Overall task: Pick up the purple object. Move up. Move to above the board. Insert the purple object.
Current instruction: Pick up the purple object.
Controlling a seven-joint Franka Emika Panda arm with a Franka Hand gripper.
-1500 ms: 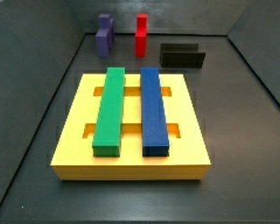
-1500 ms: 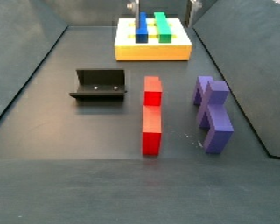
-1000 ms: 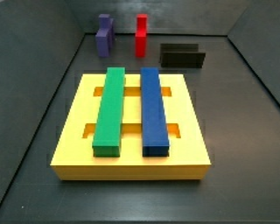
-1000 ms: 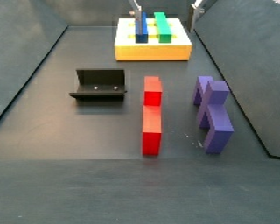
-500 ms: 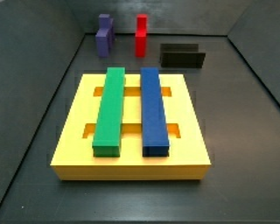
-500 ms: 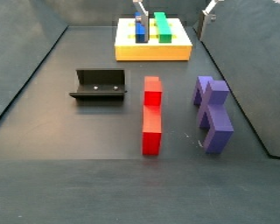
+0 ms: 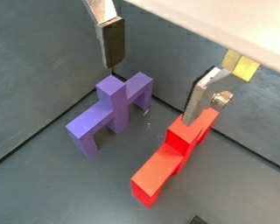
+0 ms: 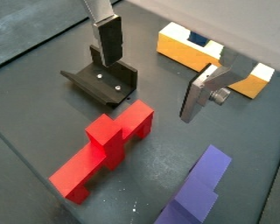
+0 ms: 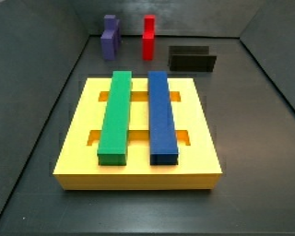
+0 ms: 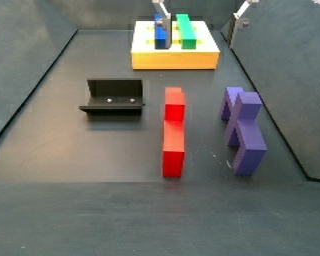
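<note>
The purple object (image 7: 111, 115) lies on the dark floor next to the red block (image 7: 171, 159); it also shows in both side views (image 9: 110, 37) (image 10: 243, 130). My gripper (image 7: 152, 92) hangs high above the two blocks, open and empty, and touches neither. In a side view only its fingertips (image 10: 159, 9) show at the top edge. In the wrist view (image 8: 150, 90) the gripper is open over the floor between the fixture and the board. The yellow board (image 9: 82, 138) holds a green bar (image 9: 115, 112) and a blue bar (image 9: 162, 112), far from the purple object.
The red block (image 10: 174, 130) lies parallel to the purple object, a small gap apart. The dark fixture (image 10: 113, 97) (image 8: 101, 80) stands on the floor beside the red block. Grey walls enclose the floor on all sides.
In a side view the fingertips at the top edge have come further into sight. The purple object, red block and board have not moved.
</note>
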